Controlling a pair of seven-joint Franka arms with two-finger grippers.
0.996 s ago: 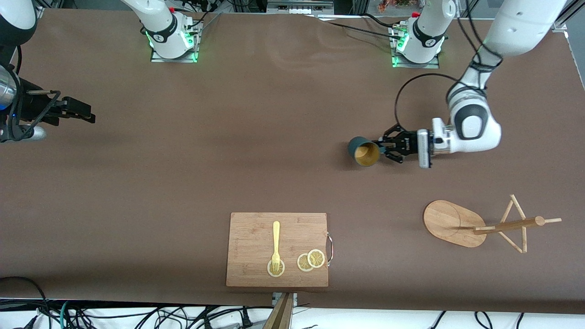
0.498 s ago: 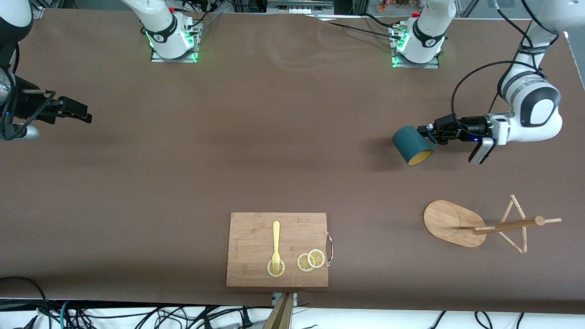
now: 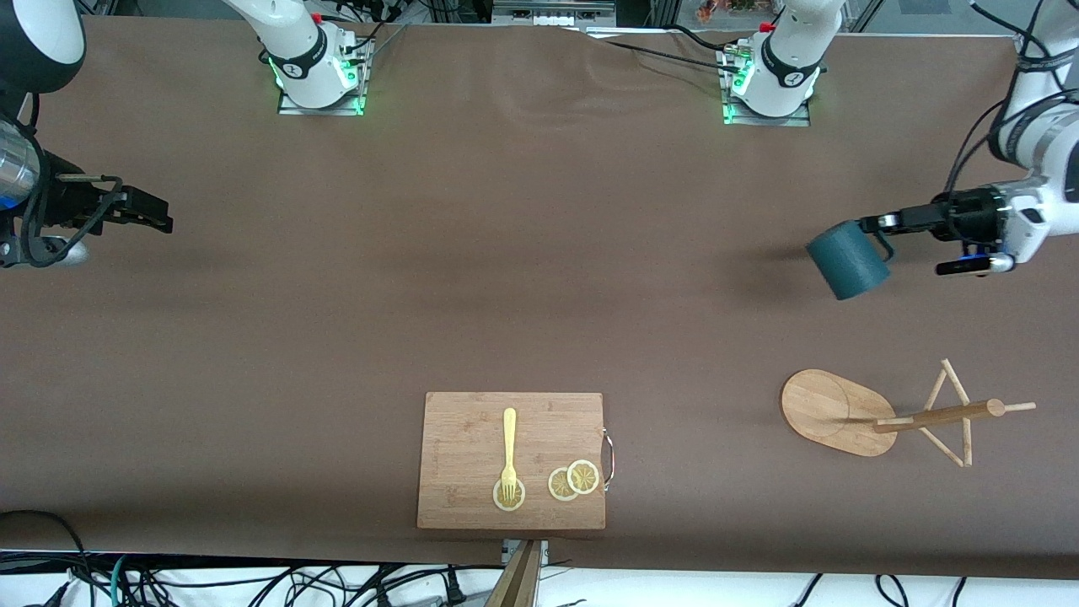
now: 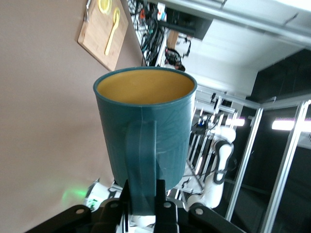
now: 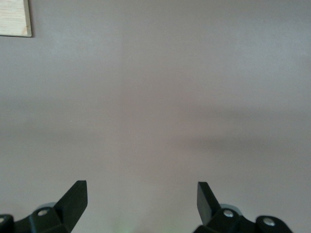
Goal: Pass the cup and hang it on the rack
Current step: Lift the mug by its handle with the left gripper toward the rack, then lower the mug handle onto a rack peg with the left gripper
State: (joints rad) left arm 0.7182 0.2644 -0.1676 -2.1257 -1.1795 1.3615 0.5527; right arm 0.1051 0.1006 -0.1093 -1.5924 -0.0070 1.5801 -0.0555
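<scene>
The dark teal cup (image 3: 846,259) hangs in the air over the table at the left arm's end, tipped on its side. My left gripper (image 3: 882,224) is shut on its handle. The left wrist view shows the cup (image 4: 146,126) with its yellowish inside, and the handle (image 4: 141,170) pinched between the left gripper (image 4: 142,194). The wooden rack (image 3: 919,413) stands upright on the table, nearer the front camera than the cup, its oval base (image 3: 830,411) toward the board. My right gripper (image 3: 147,211) waits open over the right arm's end of the table, with nothing between its fingers (image 5: 73,199).
A rectangular wooden cutting board (image 3: 472,497) lies near the front edge at mid-table, carrying a yellow fork (image 3: 509,451) and lemon slices (image 3: 574,480). Both arm bases (image 3: 316,67) stand along the edge farthest from the front camera.
The left arm has carried the cup toward its own end of the table and turned it, so its mouth no longer faces the front camera. The right gripper has barely shifted.
</scene>
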